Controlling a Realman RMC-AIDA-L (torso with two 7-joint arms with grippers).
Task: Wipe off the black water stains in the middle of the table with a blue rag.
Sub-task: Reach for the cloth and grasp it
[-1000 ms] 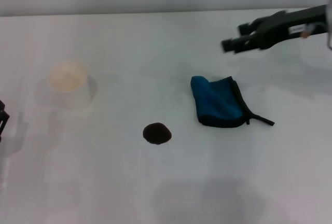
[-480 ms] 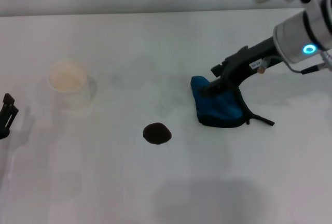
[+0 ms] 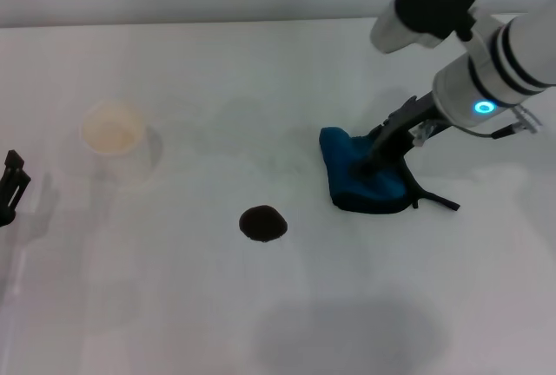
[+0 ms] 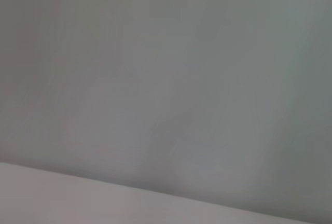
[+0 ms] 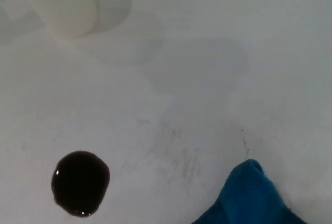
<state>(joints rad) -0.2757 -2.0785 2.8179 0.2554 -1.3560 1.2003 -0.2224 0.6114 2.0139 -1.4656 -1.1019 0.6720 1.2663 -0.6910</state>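
Note:
The blue rag (image 3: 349, 186) with black edging and a thin black strap lies on the white table (image 3: 261, 80), right of centre. It also shows as a blue corner in the right wrist view (image 5: 250, 198). The black water stain (image 3: 262, 223) is a small roundish blotch to the left of the rag and nearer to me, also seen in the right wrist view (image 5: 80, 182). My right gripper (image 3: 367, 163) reaches down from the right and its tip is on top of the rag. My left gripper (image 3: 10, 186) is parked at the far left edge.
A translucent white cup (image 3: 111, 132) stands at the left of the table, also in the right wrist view (image 5: 67, 6). The table's far edge meets a grey wall. The left wrist view shows only the grey wall and a strip of white table.
My right arm has swung in from the upper right and come down until its gripper is on the rag. The rag and the stain have not moved. The left gripper has shifted slightly.

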